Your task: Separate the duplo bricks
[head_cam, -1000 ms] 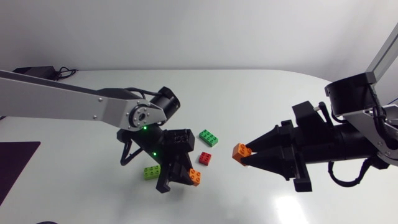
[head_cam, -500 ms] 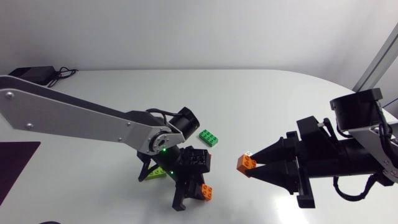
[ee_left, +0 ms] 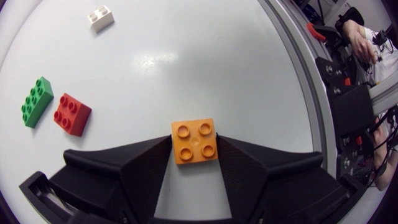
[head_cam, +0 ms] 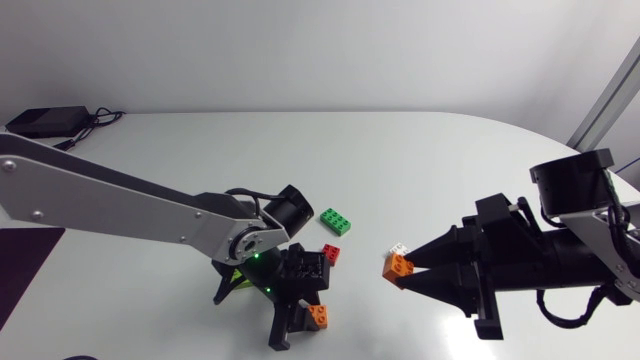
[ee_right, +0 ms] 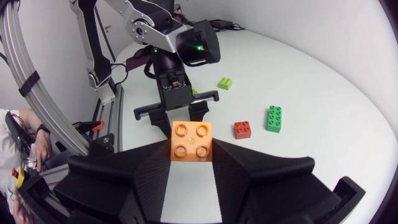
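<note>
My left gripper [head_cam: 310,320] is low over the table's front middle, shut on an orange brick [head_cam: 319,316]. The left wrist view shows this brick [ee_left: 194,140] touched by both fingers of that gripper [ee_left: 194,148]. My right gripper [head_cam: 408,270] points left and is shut on a second orange brick [head_cam: 397,266], held studs-up [ee_right: 191,141] between its fingers. A small white brick [head_cam: 397,247] lies just behind those tips. On the table lie a green brick [head_cam: 335,220], a red brick [head_cam: 331,254] and a lime brick [ee_right: 225,83].
A black box with cables [head_cam: 40,120] sits at the back left corner. A dark mat [head_cam: 20,270] lies at the left edge. The lime brick is mostly hidden under my left arm in the head view. The table's front edge runs close to the left gripper.
My left arm swung its gripper and orange brick toward the table's front, uncovering the red brick. My right gripper drew slightly right and down with its orange brick.
</note>
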You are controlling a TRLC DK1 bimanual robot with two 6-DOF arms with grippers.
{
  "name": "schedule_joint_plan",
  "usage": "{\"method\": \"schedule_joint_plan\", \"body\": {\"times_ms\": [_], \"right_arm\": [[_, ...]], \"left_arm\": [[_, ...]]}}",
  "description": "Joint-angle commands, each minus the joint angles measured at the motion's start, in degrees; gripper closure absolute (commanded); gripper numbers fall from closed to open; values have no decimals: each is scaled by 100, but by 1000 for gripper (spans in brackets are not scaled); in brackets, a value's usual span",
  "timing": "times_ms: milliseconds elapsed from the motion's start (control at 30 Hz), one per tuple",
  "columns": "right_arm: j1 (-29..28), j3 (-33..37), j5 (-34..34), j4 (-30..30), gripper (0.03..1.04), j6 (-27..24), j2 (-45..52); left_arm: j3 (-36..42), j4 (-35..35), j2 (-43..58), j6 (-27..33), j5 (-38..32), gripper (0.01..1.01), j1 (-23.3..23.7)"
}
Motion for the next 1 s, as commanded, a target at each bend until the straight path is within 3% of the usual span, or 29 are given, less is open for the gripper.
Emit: {"method": "schedule_joint_plan", "body": {"times_ms": [0,233,967], "right_arm": [[-6,-180,69,30,749,-151,-4],[257,-268,491,232,748,-151,119],[1690,-408,2143,1445,748,-142,1903]], "left_arm": [[-205,-60,-136,-68,-91,326,49],[-337,-77,-409,-41,-179,125,146],[-381,160,-505,-76,-504,130,234]]}}
